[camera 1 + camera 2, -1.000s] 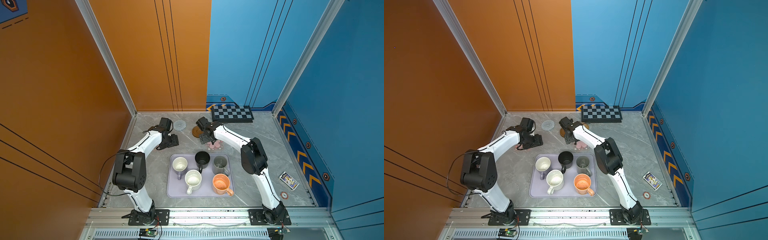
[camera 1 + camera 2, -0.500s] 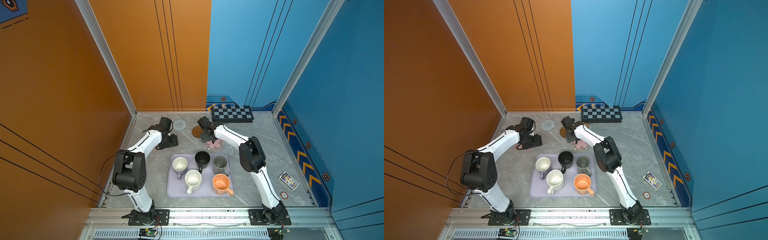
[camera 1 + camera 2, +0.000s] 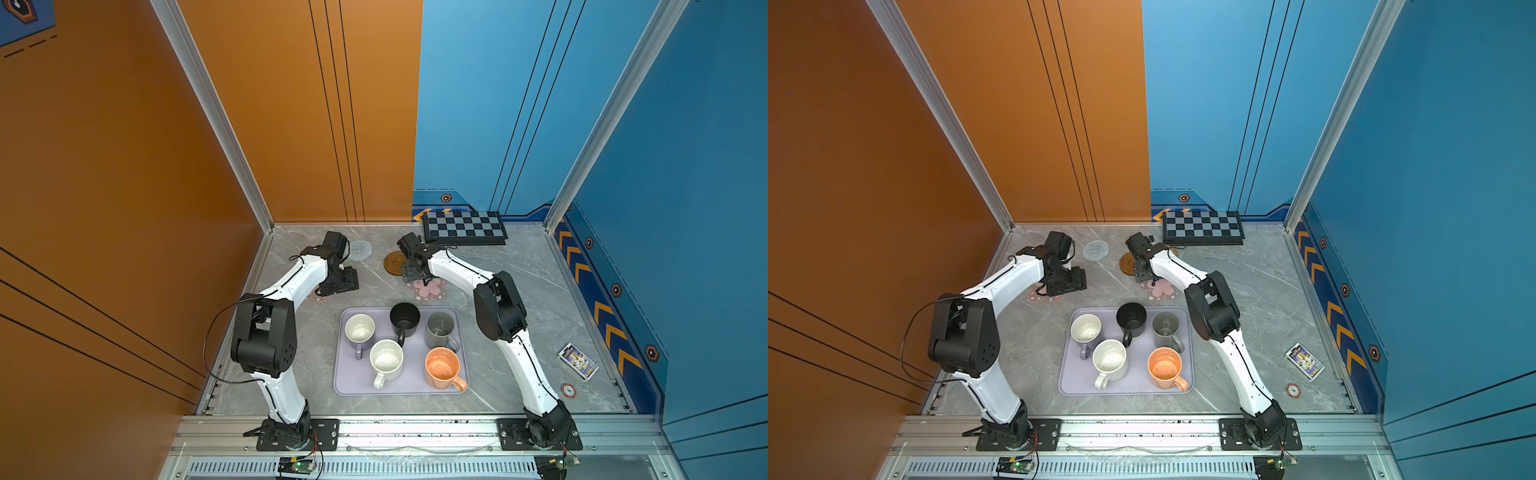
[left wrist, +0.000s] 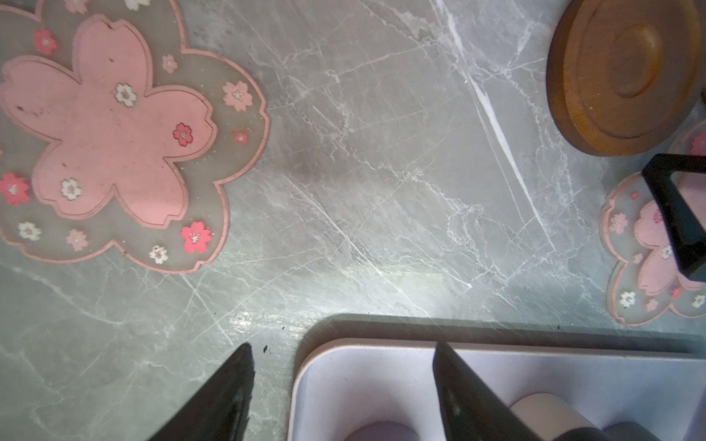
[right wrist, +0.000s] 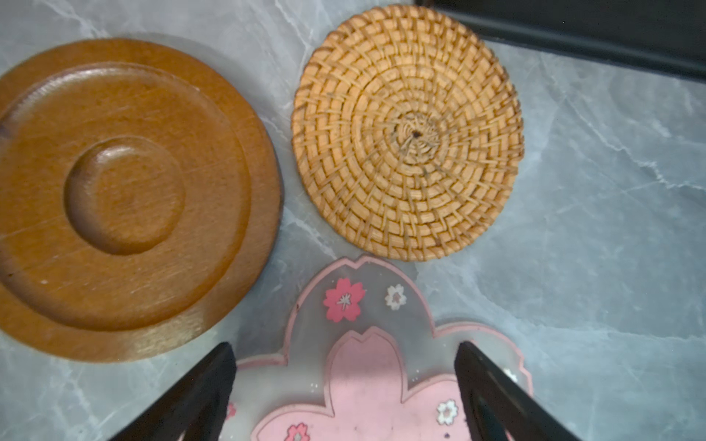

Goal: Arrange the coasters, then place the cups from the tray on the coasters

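Pink flower-shaped coaster [image 3: 430, 289] lies flat on the grey marble table [image 3: 561, 291], just above the pale lavender rectangular tray [image 3: 349, 380] at lower centre of both top views. Right gripper [image 5: 344, 345] hovers over it, jaws wide, empty. Left gripper [image 4: 342, 345], further left, is likewise wide, empty. 5 handled mugs [image 3: 386, 357] stand on the tray.

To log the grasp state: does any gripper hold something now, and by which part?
Nothing is held: the left gripper and right gripper both stand open, empty.
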Tool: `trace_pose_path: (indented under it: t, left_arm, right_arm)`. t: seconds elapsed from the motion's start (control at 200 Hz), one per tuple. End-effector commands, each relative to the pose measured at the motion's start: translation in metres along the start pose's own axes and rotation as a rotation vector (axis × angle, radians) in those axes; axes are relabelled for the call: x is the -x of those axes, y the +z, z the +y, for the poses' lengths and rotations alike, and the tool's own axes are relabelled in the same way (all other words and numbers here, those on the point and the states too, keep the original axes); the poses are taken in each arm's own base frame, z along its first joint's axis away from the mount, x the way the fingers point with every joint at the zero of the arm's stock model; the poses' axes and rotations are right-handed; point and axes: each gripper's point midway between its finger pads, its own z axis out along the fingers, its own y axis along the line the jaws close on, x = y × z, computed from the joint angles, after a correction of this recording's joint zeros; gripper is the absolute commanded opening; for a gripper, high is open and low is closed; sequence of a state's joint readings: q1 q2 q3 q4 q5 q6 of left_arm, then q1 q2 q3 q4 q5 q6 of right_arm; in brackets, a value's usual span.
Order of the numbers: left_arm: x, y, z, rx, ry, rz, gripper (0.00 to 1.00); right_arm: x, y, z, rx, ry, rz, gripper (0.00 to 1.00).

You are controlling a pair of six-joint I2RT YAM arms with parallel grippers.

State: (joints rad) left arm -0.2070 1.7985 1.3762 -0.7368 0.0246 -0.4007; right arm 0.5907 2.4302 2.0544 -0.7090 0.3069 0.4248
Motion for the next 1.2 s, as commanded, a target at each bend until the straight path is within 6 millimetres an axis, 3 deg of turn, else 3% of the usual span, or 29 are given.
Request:
trace_pose_path:
  t: [0.0,0.19,0.295,0.34,0.611,0.761,0.961,1.196]
  left_arm:
    - [-0.003,-0.001,-0.002,0.034,0.023,0.021,0.75]
    - [-0.004,-0.003,-0.011,0.028,0.032,0.015,0.75]
    - [-0.006,-0.004,-0.015,0.022,0.037,0.014,0.75]
    - [-0.006,-0.005,-0.017,0.020,0.041,0.013,0.75]
    - [-0.010,-0.010,-0.020,0.020,0.048,0.009,0.75]
    - [-0.011,-0.016,-0.019,0.020,0.050,-0.005,0.75]
    - [-0.015,-0.023,-0.015,0.024,0.052,-0.018,0.75]
    - [-0.027,-0.028,-0.006,0.041,0.061,-0.019,0.75]
  right_arm:
    - [-0.011,0.010,-0.016,-0.031,0.049,0.030,0.91]
    - [-0.027,0.008,-0.047,-0.073,0.080,0.052,0.91]
    - [-0.026,0.003,-0.062,-0.088,0.098,0.045,0.91]
    - [-0.037,0.006,-0.071,-0.107,0.094,0.070,0.91]
    - [-0.038,0.000,-0.097,-0.139,0.116,0.072,0.91]
    - [-0.024,-0.019,-0.092,-0.104,0.109,0.022,0.91]
    - [-0.014,-0.052,-0.069,-0.042,0.049,-0.041,0.91]
    - [-0.045,-0.055,-0.042,0.009,-0.033,0.005,0.91]
